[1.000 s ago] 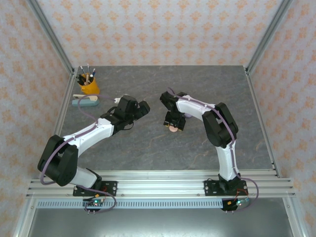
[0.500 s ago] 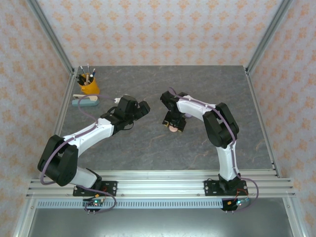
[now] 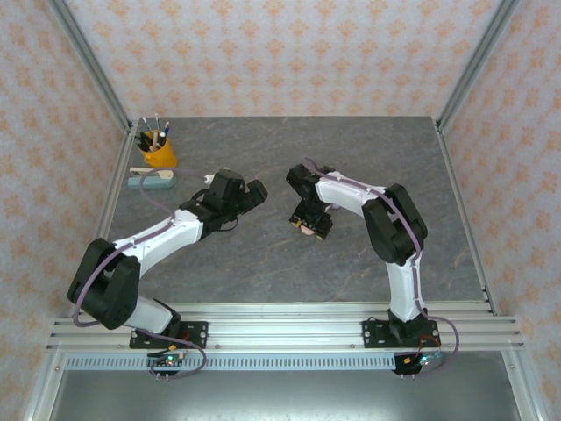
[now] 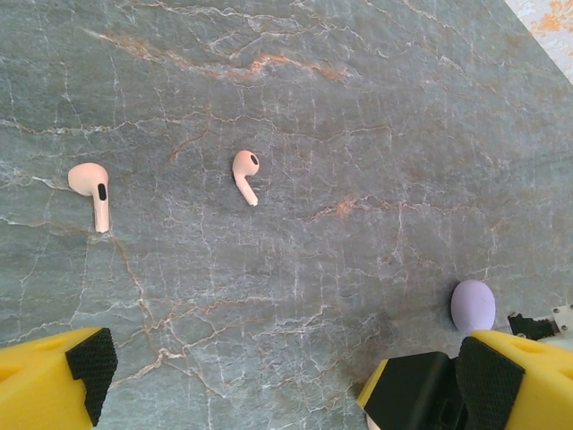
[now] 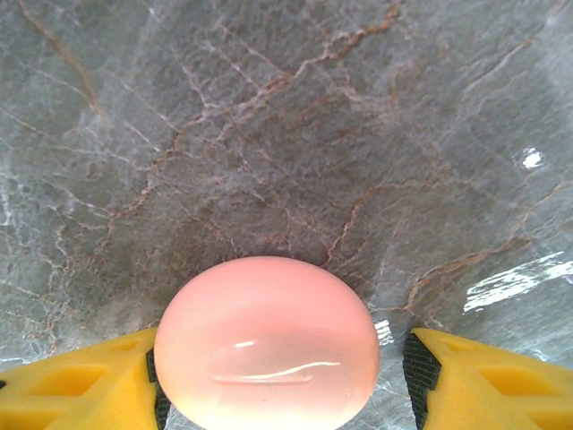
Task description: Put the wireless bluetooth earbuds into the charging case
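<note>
Item: earbuds (image 4: 245, 172), pale pink, two, each a rounded head with a dark port and a short tapering stem. Location: flat on the table (image 4: 403, 134), well apart from each other, the second earbud (image 4: 92, 190) nearer the left side of the left wrist view; both lie ahead of the left gripper (image 4: 255, 385), which hovers over them with jaws spread wide and nothing between them. Associated: pink case (image 5: 267, 345), a smooth glossy dome that looks closed, resting on the table between the fingers of the right gripper (image 3: 311, 223); those jaws are partly open, one pad just beside the shell and the other clearly apart from it, so nothing is clamped. A lilac case (image 4: 473, 305) sits by the left gripper's right finger. Handling, as judged: very light, rigid, glossy plastic, likely slippery and apt to skid or squirt out under a hard pinch; not fragile, but easily lost. They sit low on the table, so the fingertips must come almost down to it. Best hold: across the head, where it is widest, with the jaws set square to the stem and closed gently, leaving the stem free to enter its socket. The lid probably needs opening first.
</note>
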Controlling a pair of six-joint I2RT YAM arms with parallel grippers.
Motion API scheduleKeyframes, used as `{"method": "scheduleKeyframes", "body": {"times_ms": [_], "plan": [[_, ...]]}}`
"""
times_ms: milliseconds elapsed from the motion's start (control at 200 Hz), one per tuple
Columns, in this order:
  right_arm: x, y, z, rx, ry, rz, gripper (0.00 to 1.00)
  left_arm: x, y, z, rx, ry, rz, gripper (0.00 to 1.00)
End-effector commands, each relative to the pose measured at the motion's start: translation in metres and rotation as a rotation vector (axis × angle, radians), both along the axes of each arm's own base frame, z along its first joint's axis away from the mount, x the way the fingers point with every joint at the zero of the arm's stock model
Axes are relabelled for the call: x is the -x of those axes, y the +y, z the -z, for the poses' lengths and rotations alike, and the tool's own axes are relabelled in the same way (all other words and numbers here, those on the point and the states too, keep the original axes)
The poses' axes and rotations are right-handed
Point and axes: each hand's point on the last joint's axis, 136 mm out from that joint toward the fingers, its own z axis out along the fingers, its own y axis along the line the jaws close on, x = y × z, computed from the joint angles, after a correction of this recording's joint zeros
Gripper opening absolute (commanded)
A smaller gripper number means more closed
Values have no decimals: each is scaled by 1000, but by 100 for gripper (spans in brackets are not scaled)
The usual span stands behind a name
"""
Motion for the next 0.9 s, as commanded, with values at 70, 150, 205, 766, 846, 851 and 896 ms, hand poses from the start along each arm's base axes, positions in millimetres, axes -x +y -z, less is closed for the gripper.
{"method": "scheduleKeyframes", "body": {"times_ms": [70,150,205,766,846,851,896], "plan": [[-5,-11,0,51,-1,15,68,-6,-2,-3,13,-15,-3,100],[-9,-12,1,49,-4,5,67,-6,-2,-3,11,-14,-2,100],[-11,-12,2,51,-3,1,66,-7,-3,-3,10,-15,0,100],[-3,-1,5,-23,41,117,67,-9,-3,-3,10,-13,-1,100],[0,-2,-1,-30,30,142,68,-9,-3,-2,11,-12,-3,100],[0,-2,-2,-30,30,143,68,-9,-3,-2,12,-13,-3,100],[1,-2,-5,-31,25,151,68,-9,-4,-2,14,-14,-2,100]]}}
